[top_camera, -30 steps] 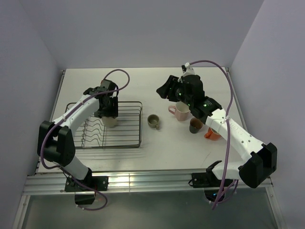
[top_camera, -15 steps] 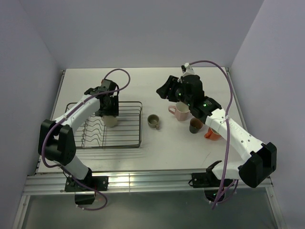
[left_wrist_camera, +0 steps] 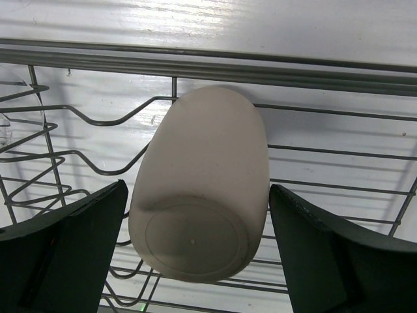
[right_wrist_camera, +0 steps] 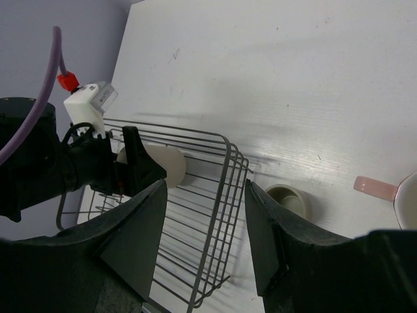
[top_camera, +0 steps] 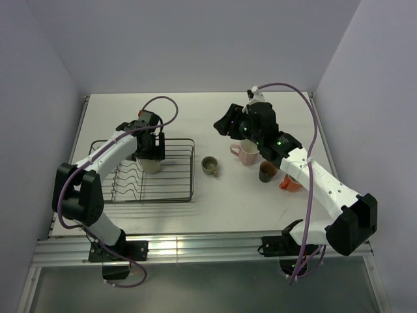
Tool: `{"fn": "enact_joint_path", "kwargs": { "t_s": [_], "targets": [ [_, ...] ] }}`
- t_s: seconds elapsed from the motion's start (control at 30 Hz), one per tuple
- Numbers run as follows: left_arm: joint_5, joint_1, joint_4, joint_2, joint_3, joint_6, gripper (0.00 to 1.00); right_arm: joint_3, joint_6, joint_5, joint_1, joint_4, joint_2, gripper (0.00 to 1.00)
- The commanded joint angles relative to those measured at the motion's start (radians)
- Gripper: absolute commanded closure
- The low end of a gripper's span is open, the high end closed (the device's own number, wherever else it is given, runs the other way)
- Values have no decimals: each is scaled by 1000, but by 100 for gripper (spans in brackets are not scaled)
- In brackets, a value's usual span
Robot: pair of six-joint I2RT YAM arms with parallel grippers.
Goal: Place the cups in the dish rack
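Left pincer [left_wrist_camera: 199, 228] wide open, straddling inverted beige tumbler [left_wrist_camera: 205, 169] inside dish rack [left_wrist_camera: 326, 70].

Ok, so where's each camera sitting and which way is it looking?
Top external: above and behind, looking down on the table; both arms show whole.
Left wrist: on the left arm, looking down between its fingers at the beige tumbler in the dish rack.
Right wrist: on the right arm, facing the rack between its own fingers.
Shared: all three show tumbler and rack.
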Motion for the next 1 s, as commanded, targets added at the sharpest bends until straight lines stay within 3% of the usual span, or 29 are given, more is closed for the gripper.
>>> {"fn": "enact_joint_path", "kwargs": {
  "t_s": [0.0,0.4,0.6,0.97],
  "targets": [
    [-14,-5,6,-59,34,-4,4,57,-23,9,-5,-4,-3,41],
    [-33,-14,-38,-196,149,-21,5,94,-62,99,-5,-87,-8,41],
    [-57,-22,-20,-325,172,-36,5,157,-126,295,-7,-251,17,42],
    [131,-39,121,-486,112,-48,5,91,-181,346,-30,-388,-1,45]
  ]
}}
